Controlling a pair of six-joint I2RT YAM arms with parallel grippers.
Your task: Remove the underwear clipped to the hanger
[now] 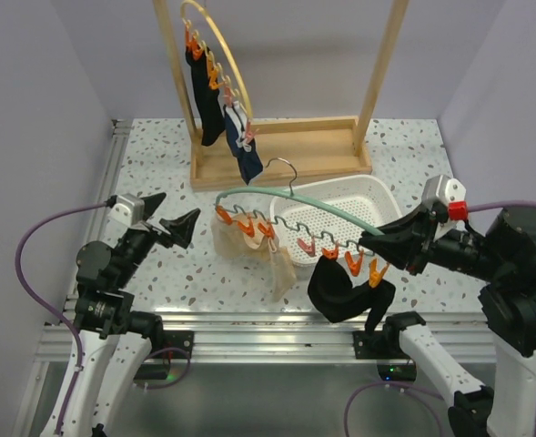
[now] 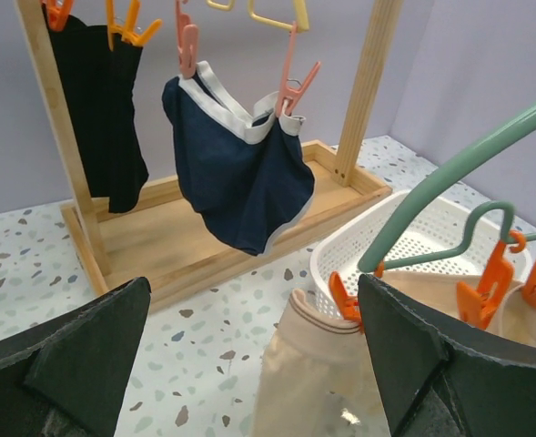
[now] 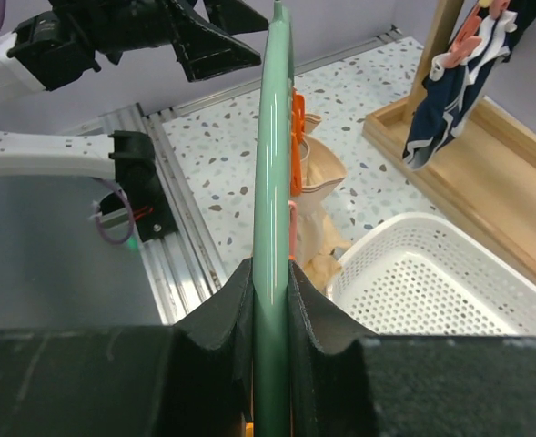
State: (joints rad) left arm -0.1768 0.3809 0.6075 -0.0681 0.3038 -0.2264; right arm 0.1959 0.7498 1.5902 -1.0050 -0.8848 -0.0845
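Looking from above, the right gripper (image 1: 369,241) meets a green hanger (image 1: 286,202) over a white basket (image 1: 377,193), its hold hard to judge here; beige underwear (image 1: 249,244) and black underwear (image 1: 340,291) hang from the hanger's orange clips (image 1: 354,264). The left wrist view cuts off the black pair but shows navy underwear (image 2: 240,182) pegged on a wooden rack (image 2: 368,82), and the left gripper (image 2: 249,291) spread wide. The right wrist view shows jaws clamped on the hanger's bar, with the black pair hidden below.

Pale green hanger (image 1: 322,206), orange clips (image 1: 354,264). Black, beige and white-trimmed navy underwear (image 1: 340,291). White basket (image 1: 381,196), grey-speckled white table (image 1: 158,173).
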